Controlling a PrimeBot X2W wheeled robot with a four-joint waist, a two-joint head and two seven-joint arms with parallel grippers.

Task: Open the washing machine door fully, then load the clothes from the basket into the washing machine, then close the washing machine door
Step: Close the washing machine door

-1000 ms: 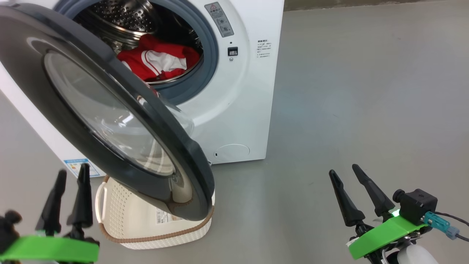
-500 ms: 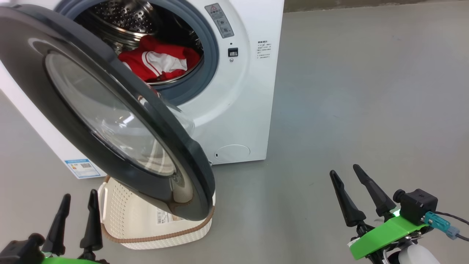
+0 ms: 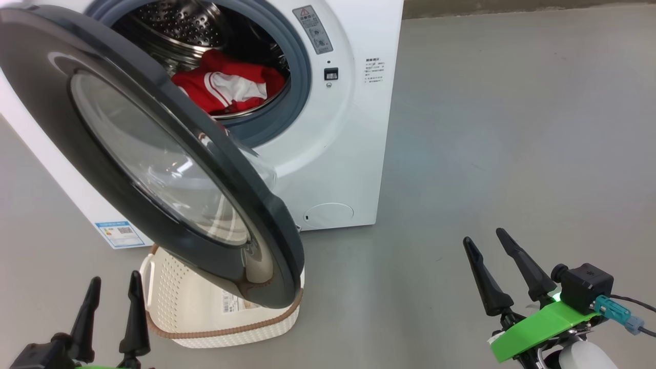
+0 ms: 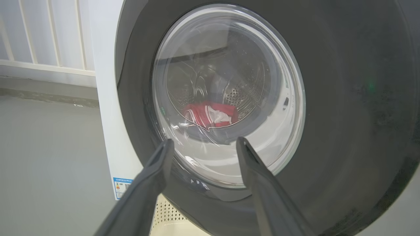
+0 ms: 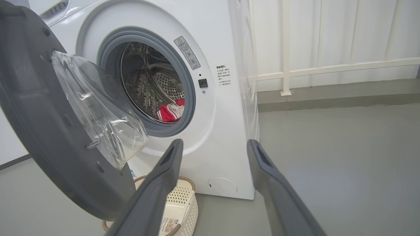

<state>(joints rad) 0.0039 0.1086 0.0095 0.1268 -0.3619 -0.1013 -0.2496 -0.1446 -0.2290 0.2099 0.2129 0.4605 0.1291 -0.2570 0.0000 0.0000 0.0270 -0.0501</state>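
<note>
Found clothes (image 3: 225, 87) lying inside washing machine (image 3: 348, 154) drum; loading judged done. Noted washing machine door (image 3: 154, 154) swung out before machine, above basket (image 3: 205, 318) at its foot. Saw left gripper (image 3: 116, 277) facing door's outer face, jaws apart, empty, probably for pushing shut. Right gripper (image 3: 483, 236) off machine's right front corner, likewise spread, empty.

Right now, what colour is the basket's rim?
Brown woven-look rim on the cream perforated plastic basket; clearest in head view.

We've got grey concrete floor (image 3: 487, 128) carrying two things: washing machine (image 3: 348, 154) standing ahead of both pincers, basket (image 3: 205, 318) at its foot, just right of left pincer (image 3: 116, 277), well left of right pincer (image 3: 483, 235).
</note>
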